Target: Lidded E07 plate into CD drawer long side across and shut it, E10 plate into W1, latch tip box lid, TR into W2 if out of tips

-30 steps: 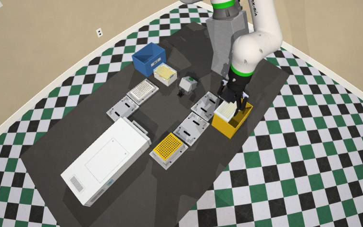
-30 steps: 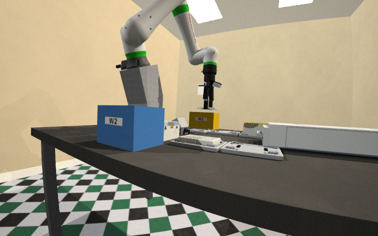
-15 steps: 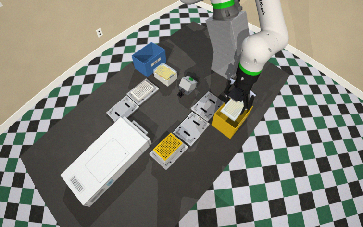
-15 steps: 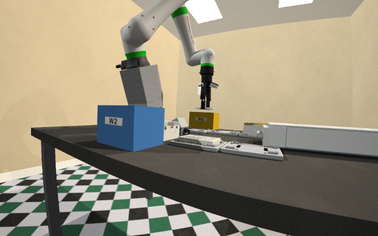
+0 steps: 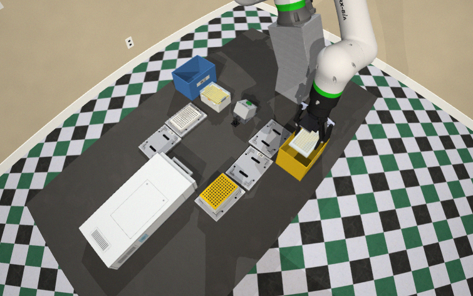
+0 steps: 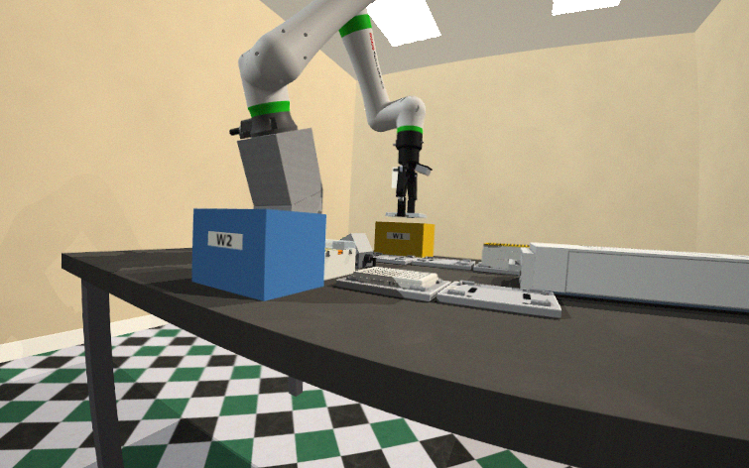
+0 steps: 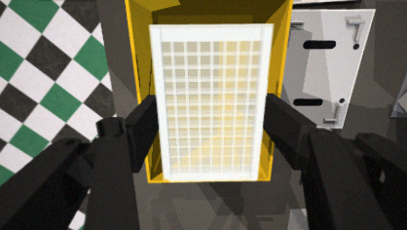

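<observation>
My gripper (image 5: 312, 134) is shut on the clear assay plate (image 5: 304, 142) and holds it flat just above the open top of the yellow bin W1 (image 5: 299, 156). In the wrist view the clear plate (image 7: 210, 102) sits between my two black fingers, over the yellow bin (image 7: 206, 49). In the side view my gripper (image 6: 407, 209) hangs right above the bin marked W1 (image 6: 404, 238). The cooler CD (image 5: 138, 209) is a long white box with its drawer shut. No black plate is in view.
Empty deck nests (image 5: 270, 137) (image 5: 248, 167) lie left of the yellow bin. A yellow tip rack (image 5: 218, 190) sits on the front nest. The blue bin W2 (image 5: 193, 75), a tip box (image 5: 214, 96), the green DONE key (image 5: 245, 109) and another white plate (image 5: 185, 118) stand at the back.
</observation>
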Controlling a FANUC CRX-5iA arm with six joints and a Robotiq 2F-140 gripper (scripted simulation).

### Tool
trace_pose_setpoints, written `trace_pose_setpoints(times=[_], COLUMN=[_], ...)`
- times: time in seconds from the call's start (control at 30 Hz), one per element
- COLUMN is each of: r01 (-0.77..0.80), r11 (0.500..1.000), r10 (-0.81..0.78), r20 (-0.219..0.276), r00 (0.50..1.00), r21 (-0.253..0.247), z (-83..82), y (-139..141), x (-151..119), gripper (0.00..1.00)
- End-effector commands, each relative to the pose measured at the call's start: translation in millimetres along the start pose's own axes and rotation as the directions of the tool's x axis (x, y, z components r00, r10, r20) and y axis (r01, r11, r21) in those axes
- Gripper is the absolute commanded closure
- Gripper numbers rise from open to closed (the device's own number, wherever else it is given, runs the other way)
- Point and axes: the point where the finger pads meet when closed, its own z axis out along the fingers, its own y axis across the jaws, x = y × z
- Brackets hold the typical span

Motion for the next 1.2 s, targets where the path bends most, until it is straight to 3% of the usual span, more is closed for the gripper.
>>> trace_pose_setpoints(times=[0.0,0.23,1.17], r01=[0.0,0.0,0.0], r11=[1.0,1.0,1.0], r10=[0.0,0.0,0.0], r20=[-0.001,-0.001,-0.001], r00=[1.0,1.0,1.0], r21=[0.001,0.001,0.001], z=[-0.6,0.6,35.3], y=[-0.6,-0.7,-0.7], x=[0.4,0.4,0.4], gripper=[0.9,0.9,0.9])
